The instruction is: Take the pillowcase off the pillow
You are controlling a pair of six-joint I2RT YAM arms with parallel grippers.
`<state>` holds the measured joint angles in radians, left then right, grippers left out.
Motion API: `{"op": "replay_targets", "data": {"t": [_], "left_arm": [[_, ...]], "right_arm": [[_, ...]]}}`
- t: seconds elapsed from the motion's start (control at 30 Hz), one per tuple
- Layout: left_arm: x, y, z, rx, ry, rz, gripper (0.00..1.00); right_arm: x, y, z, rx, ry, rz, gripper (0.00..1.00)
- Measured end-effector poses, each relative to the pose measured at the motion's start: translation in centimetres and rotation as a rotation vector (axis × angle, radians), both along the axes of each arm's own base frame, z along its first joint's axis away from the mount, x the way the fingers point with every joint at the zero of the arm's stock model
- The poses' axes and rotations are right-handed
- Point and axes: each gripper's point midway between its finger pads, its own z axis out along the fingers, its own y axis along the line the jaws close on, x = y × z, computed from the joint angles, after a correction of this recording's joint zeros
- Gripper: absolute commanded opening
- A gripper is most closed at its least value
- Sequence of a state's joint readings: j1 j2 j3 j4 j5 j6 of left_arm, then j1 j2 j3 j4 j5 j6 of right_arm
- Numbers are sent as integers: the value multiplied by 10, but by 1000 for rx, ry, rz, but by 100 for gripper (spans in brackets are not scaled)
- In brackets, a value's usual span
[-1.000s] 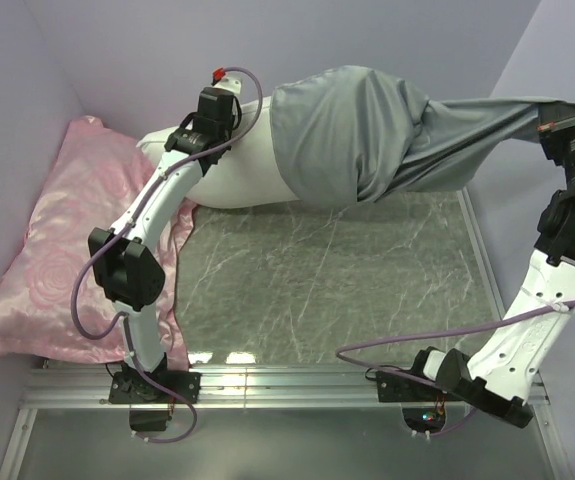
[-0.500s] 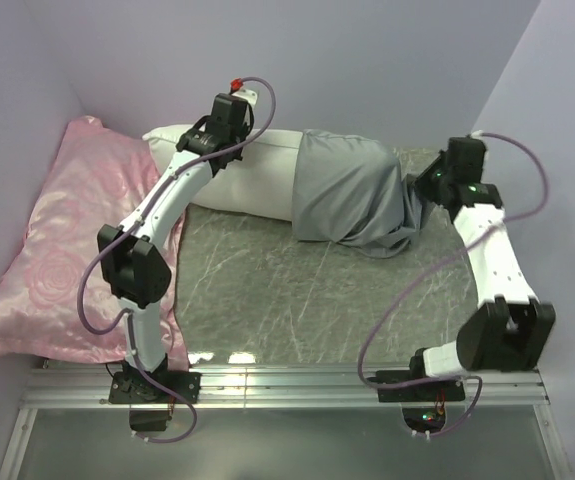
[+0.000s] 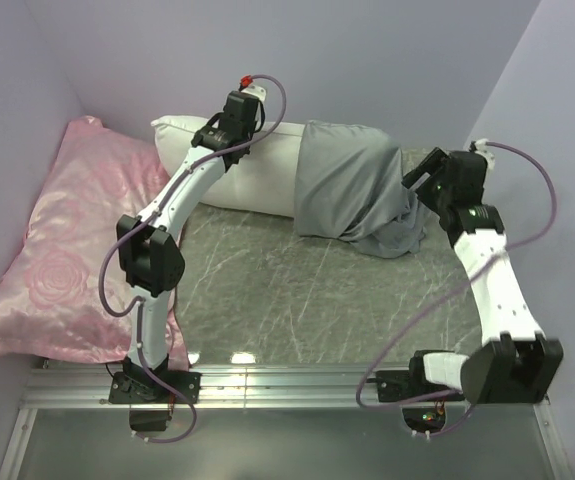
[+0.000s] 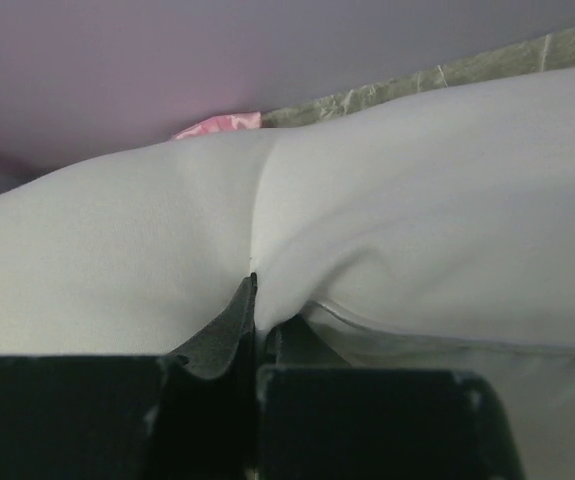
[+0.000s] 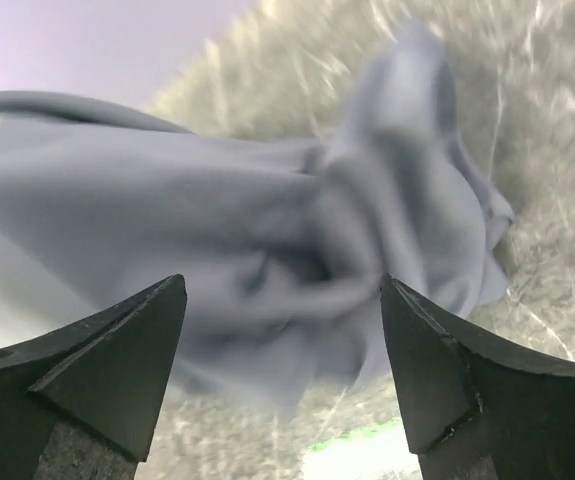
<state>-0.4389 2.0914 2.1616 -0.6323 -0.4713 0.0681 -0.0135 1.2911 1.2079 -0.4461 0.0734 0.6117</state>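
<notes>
- half of the pillow [image 3: 229, 172] is lying bare in the upper centre of the frame, on the tabletop [image 3: 307, 290].
- the pillowcase [image 3: 352, 190] is covering its right end, bunching at centre right.
- the left gripper [image 4: 250, 330] is pinching white pillow fabric.
- the right gripper [image 5: 282, 340] is hovering spread apart, just beside the grey bunch.

Pillowcase [image 3: 352, 190] was plain matte grey, no print at all. The pillow [image 3: 252, 170] was plain white with a slight sheen. The other pillow [image 3: 57, 260] was shiny pink, with roses worked in the same pink. Bench [image 3: 317, 290] had a grey-green marbled look with pale veins, plus a silver rail [image 3: 297, 378] along the near edge. Walls [image 3: 367, 60] were pale lavender. Left arm [image 3: 182, 190] and right arm [image 3: 497, 280] were white with black joints, purple cables [image 3: 283, 98], and one tiny red bit [image 3: 246, 79] up top. Jaws were black.
</notes>
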Motion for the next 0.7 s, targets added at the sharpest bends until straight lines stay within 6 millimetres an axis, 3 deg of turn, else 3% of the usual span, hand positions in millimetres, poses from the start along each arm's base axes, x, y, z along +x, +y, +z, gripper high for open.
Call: {"op": "replay_targets", "data": {"t": [0.1, 0.2, 0.3, 0.43, 0.5, 0.6, 0.7], "left_arm": [[5, -2, -1, -1, -12, 5, 0], [7, -3, 0, -3, -24, 7, 0], [8, -4, 0, -4, -28, 8, 0], [10, -4, -1, 0, -33, 6, 0], [11, -5, -1, 1, -35, 5, 0], [12, -5, 0, 3, -40, 2, 0], [13, -5, 0, 3, -44, 1, 0]], "right_arm": [[-20, 2, 30, -1, -115, 10, 86], [-31, 7, 27, 3, -159, 33, 86], [-38, 26, -14, 15, -116, 91, 87], [-55, 67, -103, 38, 70, 206, 87], [-60, 82, -126, 36, 130, 242, 87], [-51, 99, -141, 35, 145, 271, 87], [-36, 97, -152, 22, 137, 236, 87]]}}
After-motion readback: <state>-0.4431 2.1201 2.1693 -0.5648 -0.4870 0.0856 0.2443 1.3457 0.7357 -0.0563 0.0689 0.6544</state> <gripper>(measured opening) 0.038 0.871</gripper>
